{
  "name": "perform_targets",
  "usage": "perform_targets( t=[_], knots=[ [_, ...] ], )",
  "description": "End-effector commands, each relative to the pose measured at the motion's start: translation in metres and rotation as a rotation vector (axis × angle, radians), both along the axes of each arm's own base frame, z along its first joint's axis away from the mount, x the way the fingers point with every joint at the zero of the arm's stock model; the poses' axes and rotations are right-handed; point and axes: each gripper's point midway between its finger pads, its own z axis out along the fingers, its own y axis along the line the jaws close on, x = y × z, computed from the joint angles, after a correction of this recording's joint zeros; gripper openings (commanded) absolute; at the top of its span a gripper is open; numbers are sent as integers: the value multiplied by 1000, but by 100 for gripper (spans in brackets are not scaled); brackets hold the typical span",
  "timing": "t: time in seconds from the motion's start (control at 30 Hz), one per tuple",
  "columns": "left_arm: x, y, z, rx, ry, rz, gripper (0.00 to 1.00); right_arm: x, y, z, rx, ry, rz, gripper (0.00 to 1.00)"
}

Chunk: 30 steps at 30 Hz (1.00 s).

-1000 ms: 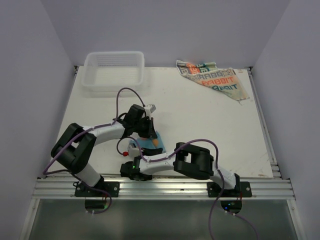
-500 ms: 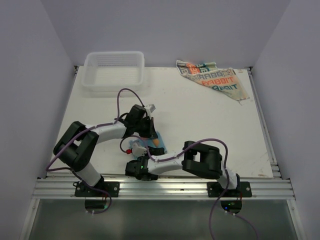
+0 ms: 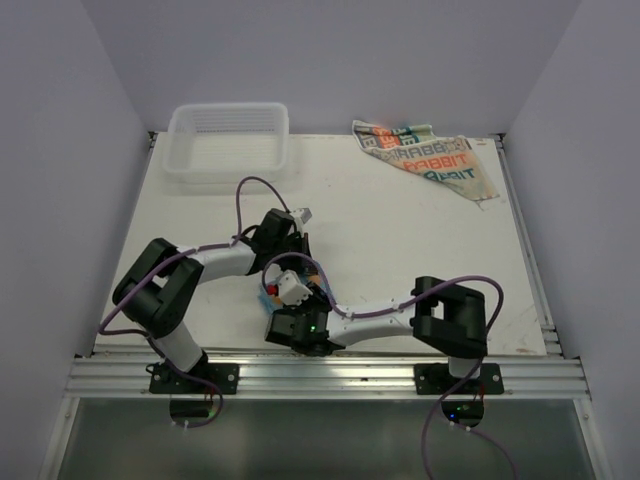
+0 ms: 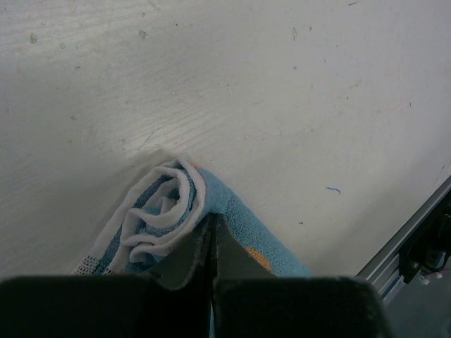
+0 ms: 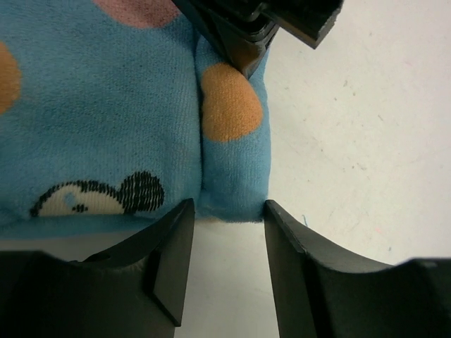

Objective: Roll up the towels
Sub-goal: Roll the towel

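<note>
Left wrist: the left hand (image 4: 213, 236) is closed, its tips pressed against the blue towel (image 4: 162, 218), whose end shows loose, uneven folds.

Right wrist: the right hand (image 5: 227, 218) stands partly open, straddling the roll's edge and gripping nothing.

Top: the right arm has swung its elbow out right and its hand has just widened; I judge the first roll still under way. The cream towel (image 3: 425, 160) lies flat, far right. The basket (image 3: 230, 172), far left, holds nothing.

Left end effector (image 4: 213, 225) jaws together, right end effector (image 5: 227, 232) jaws apart.
</note>
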Motion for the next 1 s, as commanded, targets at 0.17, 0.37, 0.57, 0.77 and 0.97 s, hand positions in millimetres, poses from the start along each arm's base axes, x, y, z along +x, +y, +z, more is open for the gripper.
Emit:
perform_targets(
  t=[0.17, 0.37, 0.57, 0.77, 0.97],
  knots=[
    [-4, 27, -34, 136, 43, 68, 0, -20, 17, 51, 364, 109, 40, 54],
    [-7, 32, -39, 146, 43, 72, 0, -26, 11, 60, 516, 178, 25, 54],
    [-13, 34, -43, 137, 61, 84, 0, -6, -8, 47, 829, 340, -132, 48],
    [-14, 34, -41, 135, 58, 92, 0, 14, -15, 56, 1095, 458, -172, 50],
    [-6, 29, -37, 112, 32, 96, 0, 22, -10, 47, 1272, 582, -240, 50]
  ],
)
